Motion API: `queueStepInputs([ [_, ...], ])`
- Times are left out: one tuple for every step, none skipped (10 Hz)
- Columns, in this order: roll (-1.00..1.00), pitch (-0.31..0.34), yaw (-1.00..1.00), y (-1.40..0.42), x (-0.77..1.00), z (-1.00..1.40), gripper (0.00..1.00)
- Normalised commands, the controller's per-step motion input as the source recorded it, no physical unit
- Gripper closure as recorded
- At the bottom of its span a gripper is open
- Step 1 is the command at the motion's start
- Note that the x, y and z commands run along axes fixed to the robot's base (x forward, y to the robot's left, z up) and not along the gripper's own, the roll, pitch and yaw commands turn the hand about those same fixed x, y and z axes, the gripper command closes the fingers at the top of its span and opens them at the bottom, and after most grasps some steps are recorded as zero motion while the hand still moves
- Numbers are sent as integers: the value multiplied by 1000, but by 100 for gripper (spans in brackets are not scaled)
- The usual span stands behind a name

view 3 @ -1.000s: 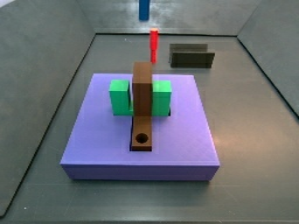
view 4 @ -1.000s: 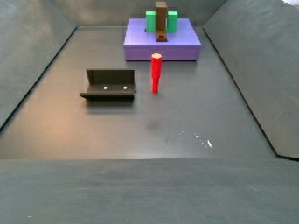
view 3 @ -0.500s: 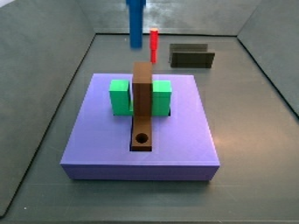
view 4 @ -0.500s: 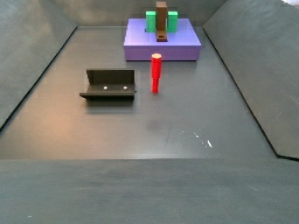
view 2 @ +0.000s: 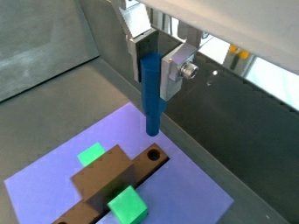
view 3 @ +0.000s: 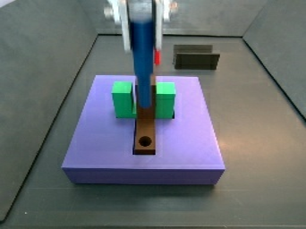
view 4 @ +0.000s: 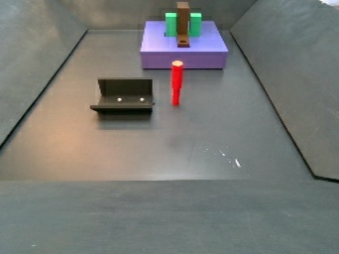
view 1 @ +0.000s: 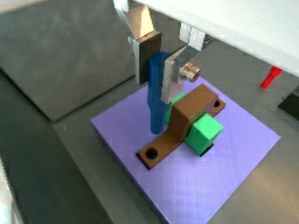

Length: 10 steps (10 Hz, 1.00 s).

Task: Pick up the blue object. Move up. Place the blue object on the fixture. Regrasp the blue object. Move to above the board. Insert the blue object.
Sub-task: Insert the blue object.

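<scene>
Hand: the two-finger hand (view 1: 162, 63) is clamped on the upper end of the slim blue cylindrical peg (view 1: 156, 92), silver plate fingers (view 2: 177, 63) pressed to either side of it.
Peg: it hangs upright, its lower tip in the air above the large flat lavender-purple square board (view 3: 107, 148); in a wrist view the tip sits near the round hole (view 2: 151, 156) in the brown strip (view 3: 146, 112), though I cannot tell if it is exactly over it.
Board: it lies on the floor with two green blocks (view 1: 205, 133) flanking the strip; the hole is empty.
Fixture: the small dark olive-grey open holder (view 4: 123, 96) stands empty, well apart from the board, with the thin red peg (view 4: 176, 82) upright beside it.
Done, by my judgement: pick-up, fixture placement, regrasp and travel to above the board.
Left: fine alignment over the hole, then lowering the peg in.
</scene>
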Motion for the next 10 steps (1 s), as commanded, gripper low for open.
queueStepInputs([
  [279, 49, 80, -166, 294, -591, 100],
  [111, 21, 0, -29, 129, -743, 100],
  [57, 40, 0, 0, 83, -649, 100],
  [0, 0, 0, 0, 0, -551, 100],
  [-69, 0, 0, 0, 0, -391, 100],
  [-80, 0, 0, 0, -11, -357, 100],
  [-49, 0, 0, 0, -31, -334, 100],
  [-34, 0, 0, 0, 0, -263, 100],
  [-7, 0, 0, 0, 0, -277, 100],
  [-17, 0, -3, 0, 0, -283, 100],
])
